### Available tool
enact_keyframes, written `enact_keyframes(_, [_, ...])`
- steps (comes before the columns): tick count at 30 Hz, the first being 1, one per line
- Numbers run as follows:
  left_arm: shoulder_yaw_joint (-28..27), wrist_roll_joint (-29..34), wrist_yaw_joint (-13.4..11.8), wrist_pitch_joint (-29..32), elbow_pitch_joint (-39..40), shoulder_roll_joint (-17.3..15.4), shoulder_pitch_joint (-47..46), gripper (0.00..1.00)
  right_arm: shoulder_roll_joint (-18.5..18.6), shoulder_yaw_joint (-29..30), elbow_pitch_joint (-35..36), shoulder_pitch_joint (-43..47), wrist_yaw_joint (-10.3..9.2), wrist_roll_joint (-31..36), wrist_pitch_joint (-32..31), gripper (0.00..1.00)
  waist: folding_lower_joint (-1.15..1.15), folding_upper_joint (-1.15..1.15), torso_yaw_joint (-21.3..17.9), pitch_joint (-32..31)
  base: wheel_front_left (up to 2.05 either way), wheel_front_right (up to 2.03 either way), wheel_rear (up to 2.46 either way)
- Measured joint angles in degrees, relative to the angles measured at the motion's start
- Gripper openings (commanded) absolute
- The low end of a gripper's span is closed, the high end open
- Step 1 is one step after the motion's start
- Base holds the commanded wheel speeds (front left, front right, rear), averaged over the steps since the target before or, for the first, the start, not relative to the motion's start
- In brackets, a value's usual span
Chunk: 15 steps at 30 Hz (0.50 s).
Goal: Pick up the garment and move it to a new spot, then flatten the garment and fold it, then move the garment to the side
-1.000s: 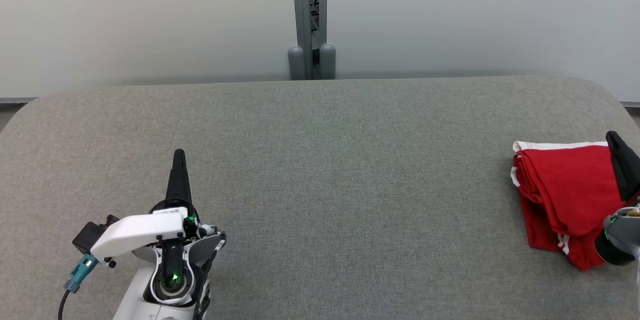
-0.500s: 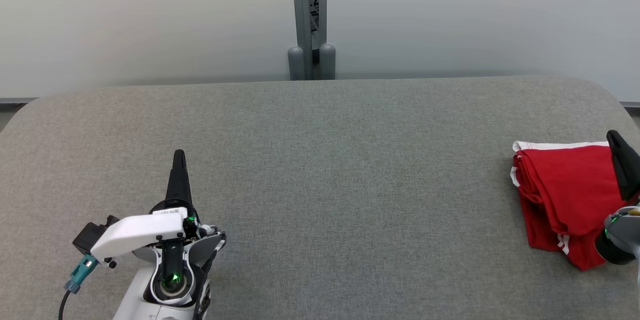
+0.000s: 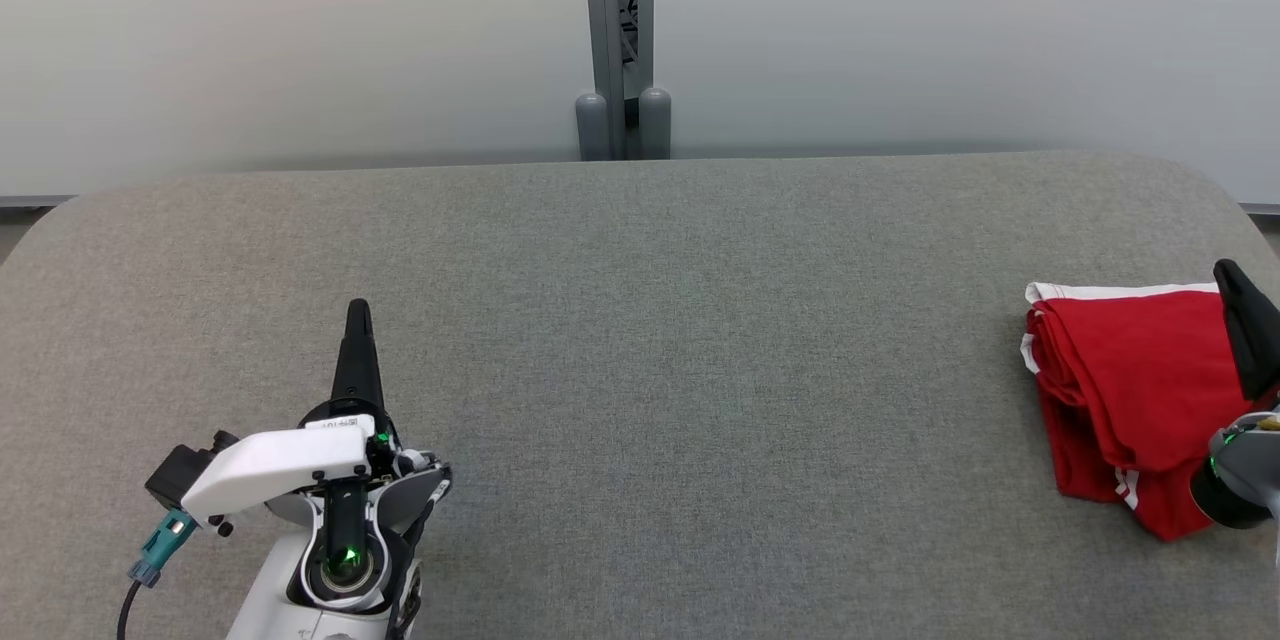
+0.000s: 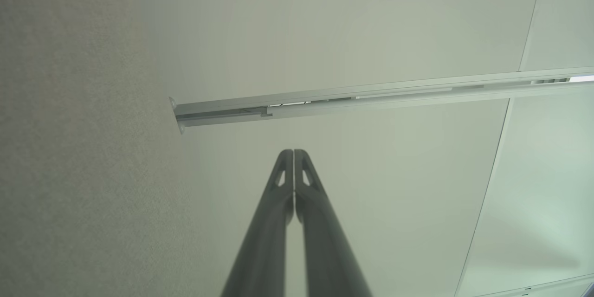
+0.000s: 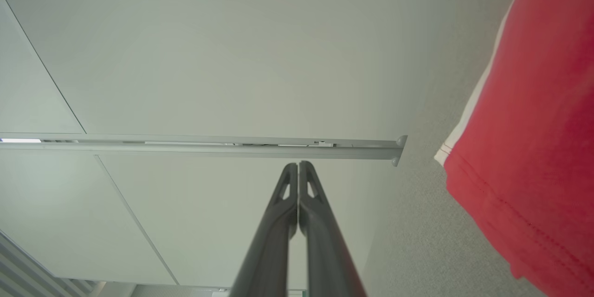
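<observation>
My right gripper (image 3: 1228, 272) is shut tight on nothing over the right end of the grey cloth-covered table (image 3: 640, 340), and my left gripper (image 3: 358, 306) is likewise closed and empty over its near left. Nothing has stirred this past second. The garment (image 3: 1130, 370), soft red knit with white trim, lies folded in a thick, rumpled stack at the table's right end, so I judge the job about finished.

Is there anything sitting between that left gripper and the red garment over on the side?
Nothing. In the head view, the grey table is bare all the way from the left gripper to the folded red garment.
</observation>
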<state>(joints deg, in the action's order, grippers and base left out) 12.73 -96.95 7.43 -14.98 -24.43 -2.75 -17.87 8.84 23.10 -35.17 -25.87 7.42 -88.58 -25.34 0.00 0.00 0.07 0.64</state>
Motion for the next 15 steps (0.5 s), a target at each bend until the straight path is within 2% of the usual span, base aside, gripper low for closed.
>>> enact_keyframes(15, [0.0, 0.0, 0.0, 0.0, 0.0, 0.0, 0.0, 0.0, 0.09, -0.27, 0.0, 0.0, 0.0, -0.22, 0.09, 0.0, 0.0, 0.0, 0.0, 0.0, 0.0, 0.0, 0.0])
